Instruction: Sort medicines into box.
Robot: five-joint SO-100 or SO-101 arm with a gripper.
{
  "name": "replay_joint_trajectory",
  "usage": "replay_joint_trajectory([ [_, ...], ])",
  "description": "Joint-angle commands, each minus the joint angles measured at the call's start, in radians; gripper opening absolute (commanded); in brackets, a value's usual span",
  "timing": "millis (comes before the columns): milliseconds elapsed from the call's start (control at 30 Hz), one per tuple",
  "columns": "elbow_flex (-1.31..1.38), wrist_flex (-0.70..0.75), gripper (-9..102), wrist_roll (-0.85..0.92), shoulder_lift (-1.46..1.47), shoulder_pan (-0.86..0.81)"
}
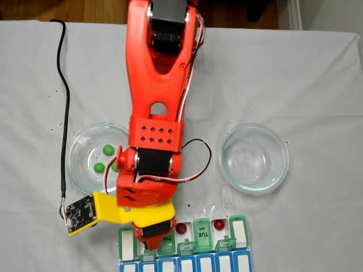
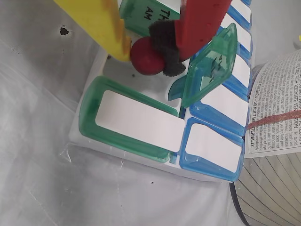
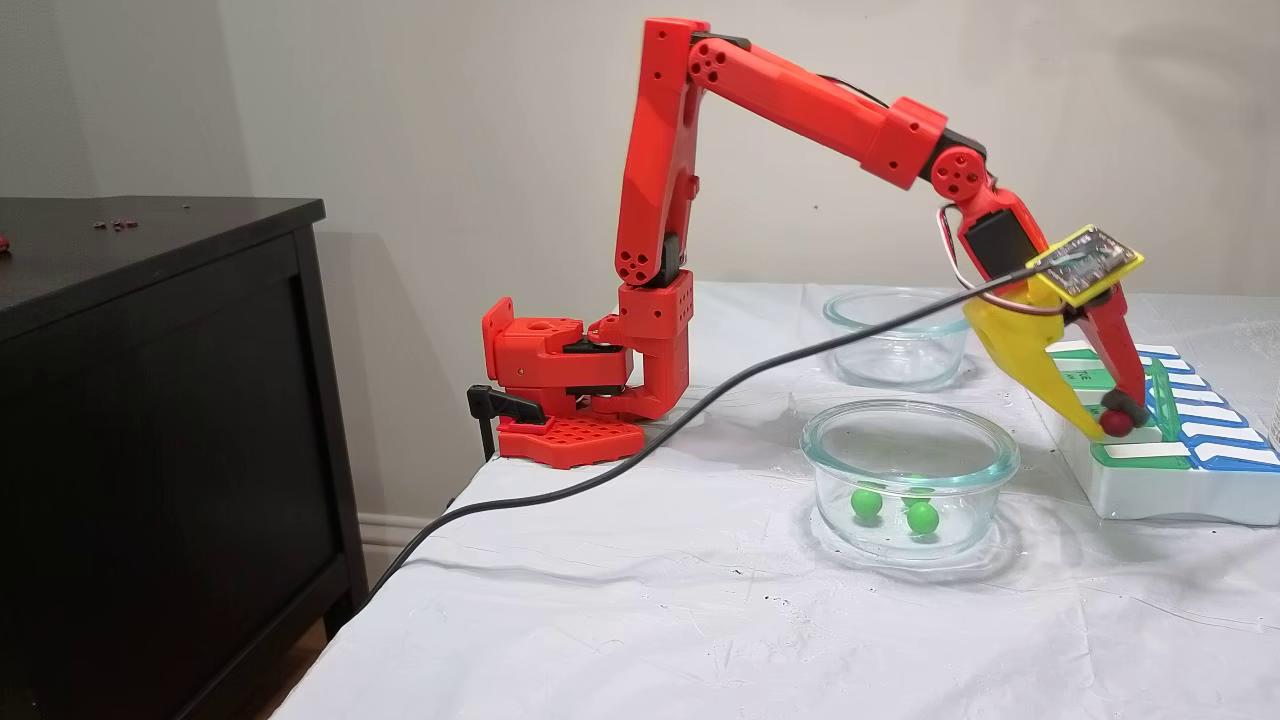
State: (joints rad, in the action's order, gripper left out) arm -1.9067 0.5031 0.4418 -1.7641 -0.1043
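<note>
Overhead, pincer (image 2: pixel 148 52) gripping dark red ball (image 2: pixel 146 57), above open box (image 2: pixel 141 155) compartment

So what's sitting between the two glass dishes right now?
In a fixed view, the red arm crosses the gap between the dish with green balls and the other dish.

On the bench (image 1: pixel 317 79), in a fixed view from above, two glass dishes sit side by side, well apart: the left dish (image 1: pixel 79 170) holds three balls (image 1: pixel 108 150), the right dish (image 1: pixel 254 157) lies beyond the arm (image 1: pixel 156 85). The box (image 1: pixel 238 249) lies at the lower edge, below the gap between the dishes, with two balls (image 1: pixel 181 228) in its open compartments. In the wrist view, the end effector (image 2: pixel 149 49) hangs over an open compartment with a ball (image 2: pixel 146 57) between its fingers. In a fixed view from the side, a cabinet (image 3: pixel 150 420) stands left of the bench.
</note>
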Motion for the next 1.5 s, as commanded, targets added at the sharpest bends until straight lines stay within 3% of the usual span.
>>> replay_joint_trajectory([
  [0,0.095,-0.021,0,0.005,-0.04,-0.008],
  [100,0.072,-0.031,0,0.023,-0.055,-0.005],
  [200,0.051,-0.037,13,0.049,-0.066,0.002],
  [533,0.021,0.014,19,0.067,-0.152,-0.005],
  [633,0.025,0.058,14,0.08,-0.215,-0.021],
  [733,0.052,0.158,0,0.117,-0.288,-0.043],
  [1000,0.12,0.505,0,0.259,-0.46,-0.112],
  [1167,0.239,0.726,0,0.393,-0.42,-0.172],
  [1300,0.21,0.792,0,0.514,-0.35,-0.233],
  [1467,0.048,0.704,0,0.492,-0.396,-0.258],
])
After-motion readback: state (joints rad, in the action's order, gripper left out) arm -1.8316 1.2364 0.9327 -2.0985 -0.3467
